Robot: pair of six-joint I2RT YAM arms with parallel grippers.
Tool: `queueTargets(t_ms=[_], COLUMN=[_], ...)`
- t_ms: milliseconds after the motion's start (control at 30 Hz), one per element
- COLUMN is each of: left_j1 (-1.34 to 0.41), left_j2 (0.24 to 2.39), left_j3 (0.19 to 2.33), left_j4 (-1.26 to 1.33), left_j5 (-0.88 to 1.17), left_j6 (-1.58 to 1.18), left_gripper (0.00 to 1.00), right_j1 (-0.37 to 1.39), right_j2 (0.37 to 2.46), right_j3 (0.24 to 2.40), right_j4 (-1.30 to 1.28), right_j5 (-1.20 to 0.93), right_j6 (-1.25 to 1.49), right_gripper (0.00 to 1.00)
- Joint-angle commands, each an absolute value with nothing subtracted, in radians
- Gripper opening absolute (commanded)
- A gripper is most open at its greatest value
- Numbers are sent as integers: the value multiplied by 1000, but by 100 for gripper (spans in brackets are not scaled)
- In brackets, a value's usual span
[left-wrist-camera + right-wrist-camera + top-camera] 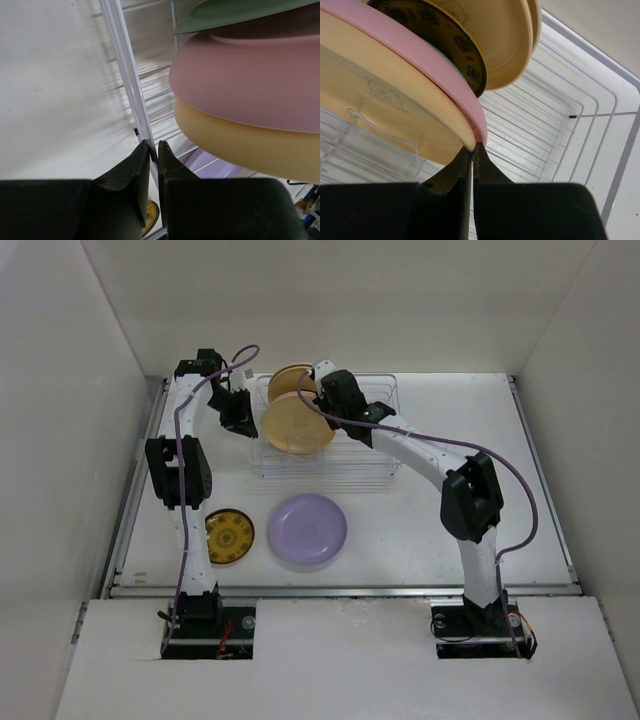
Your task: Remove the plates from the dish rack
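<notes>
The silver wire dish rack (380, 465) stands at the back middle of the table. My right gripper (330, 400) is shut on the rim of a large tan-yellow plate (295, 425), which is tilted up in the rack's left half. In the right wrist view the gripper (472, 147) pinches the edge of this plate (380, 100). A pink plate (420, 50), a dark patterned plate (445, 35) and a cream plate (505, 40) stand right behind it. My left gripper (240, 412) is at the rack's left edge. In the left wrist view the gripper (154, 145) is shut on the rack's rim wire (127, 65).
A lavender plate (307, 529) lies flat on the table in front of the rack. A yellow patterned plate (229, 536) lies to its left, next to the left arm. White walls enclose the table on the left, right and back.
</notes>
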State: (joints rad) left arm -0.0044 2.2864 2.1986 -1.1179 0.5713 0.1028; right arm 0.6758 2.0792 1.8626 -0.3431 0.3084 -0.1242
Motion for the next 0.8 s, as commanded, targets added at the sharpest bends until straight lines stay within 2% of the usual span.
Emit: queueTargets(t_ms=[0,467,500,600,633,767], left_j1=[-14,-14,-14,-14,-14,-23], left_j2=[2266,2266,2266,2256,2246,2203], left_j3=[2164,2164,2164,2177,2177,2186], left_j4=[-1127,-1137,-1137,-1137,-1137,-1126], left_j5=[563,505,505,480,465,413], left_j6=[140,158,158,158,158,158], left_gripper=[0,0,6,12,19,30], right_j1=[686,686,686,686,686,696], right_j2=[1956,1769,1757,1698,1683,1622], right_j3=[1871,1770,1770,1770,1758,1700], right_j4=[-227,-227,-241,-311,-371,-592], right_j5=[327,353,342,296,243,7], right_j6=[-104,-29,-29,3,3,40], right_gripper=[0,0,0,0,0,0])
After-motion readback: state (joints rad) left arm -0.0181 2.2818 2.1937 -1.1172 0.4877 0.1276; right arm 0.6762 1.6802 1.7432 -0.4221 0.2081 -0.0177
